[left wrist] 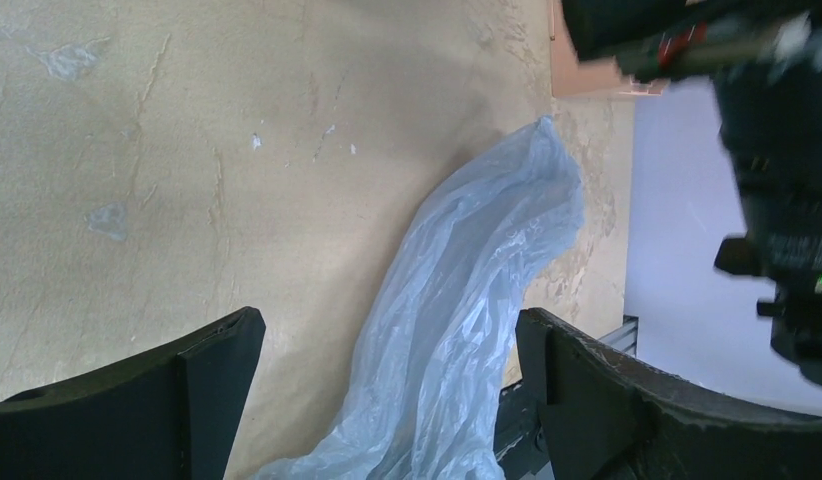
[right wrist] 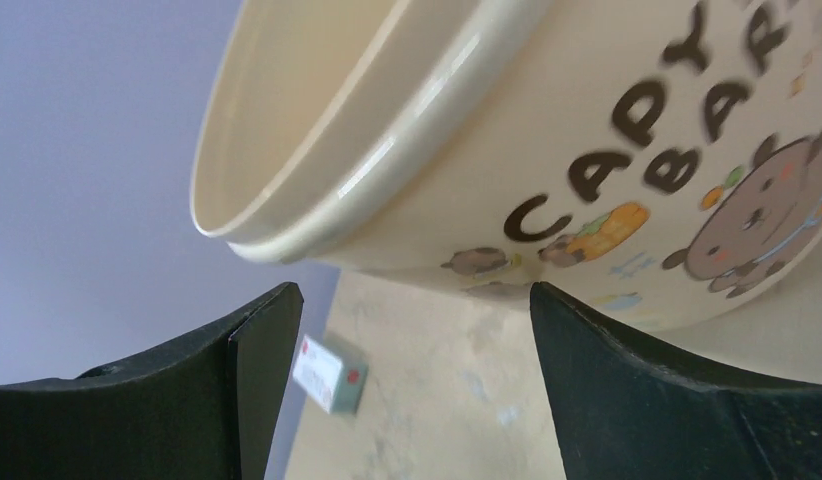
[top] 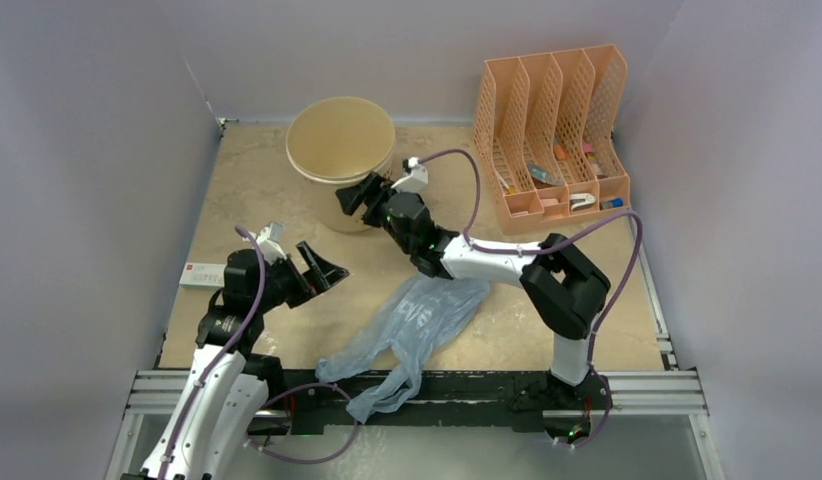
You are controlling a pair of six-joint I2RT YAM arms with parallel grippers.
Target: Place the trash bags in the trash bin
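One trash bag (top: 417,320) lower centre; one trash bin (top: 327,190) upper centre; one organizer (top: 547,100), upper right, holds small items. The left gripper (top: 325,272) and right gripper (top: 355,195) gape.

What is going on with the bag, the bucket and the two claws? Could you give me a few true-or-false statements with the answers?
1. The trash bag is inside the trash bin. False: it lies flat on the table, its near end draped over the front edge.
2. The right gripper is open and empty, close to the bin's printed side. True.
3. The left gripper is clamped on the bag. False: it is open and holds nothing, to the left of the bag.
4. The bin stands upright at the back of the table, mouth up. True.
5. The orange mesh organizer stands between the two arms. False: it stands at the back right corner.
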